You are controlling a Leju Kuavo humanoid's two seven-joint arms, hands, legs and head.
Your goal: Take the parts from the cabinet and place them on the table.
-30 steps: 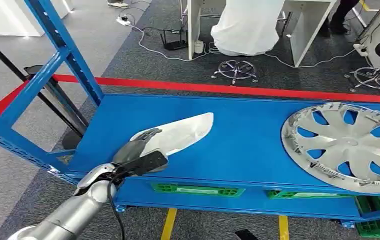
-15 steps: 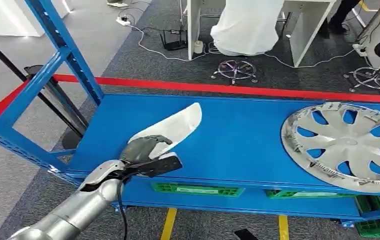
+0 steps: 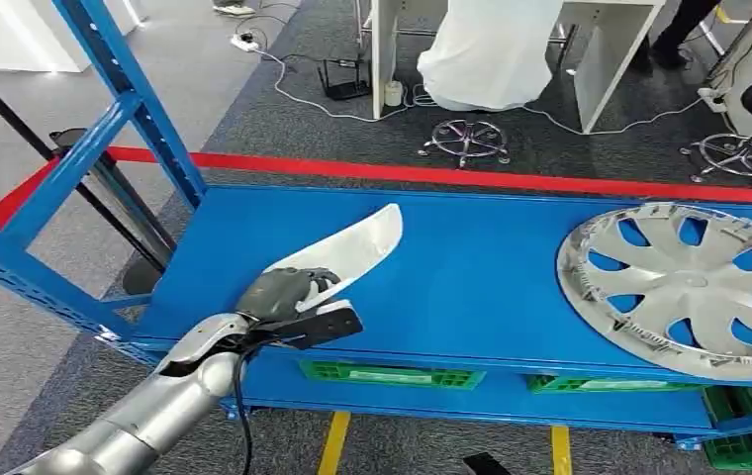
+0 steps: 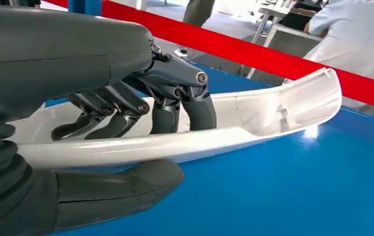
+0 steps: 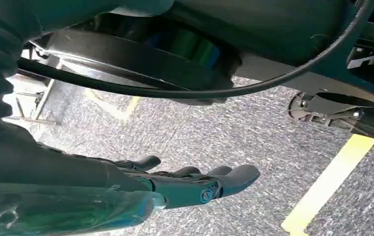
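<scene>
A long white curved part (image 3: 364, 243) lies on the blue cabinet shelf (image 3: 471, 267), its far end raised a little. My left hand (image 3: 288, 297) grips its near end at the shelf's front left. In the left wrist view the dark fingers (image 4: 165, 110) curl inside the part's (image 4: 278, 105) hollow and the thumb (image 4: 121, 189) presses from under its outer wall. A silver hubcap (image 3: 689, 287) lies flat at the shelf's right end. My right hand (image 5: 195, 184) hangs over the carpet, fingers stretched out, holding nothing.
Blue uprights (image 3: 135, 99) of the cabinet frame stand at the left. Green crates (image 3: 392, 376) sit on the level below the shelf. A red barrier tape (image 3: 451, 176) runs behind the cabinet. A person in white (image 3: 491, 49) sits at a desk beyond, among cables and chair bases.
My left hand has slid right and closed its fingers over the white part's near end. The part's far tip has swung left and lifted slightly. Little has moved in the last half second.
</scene>
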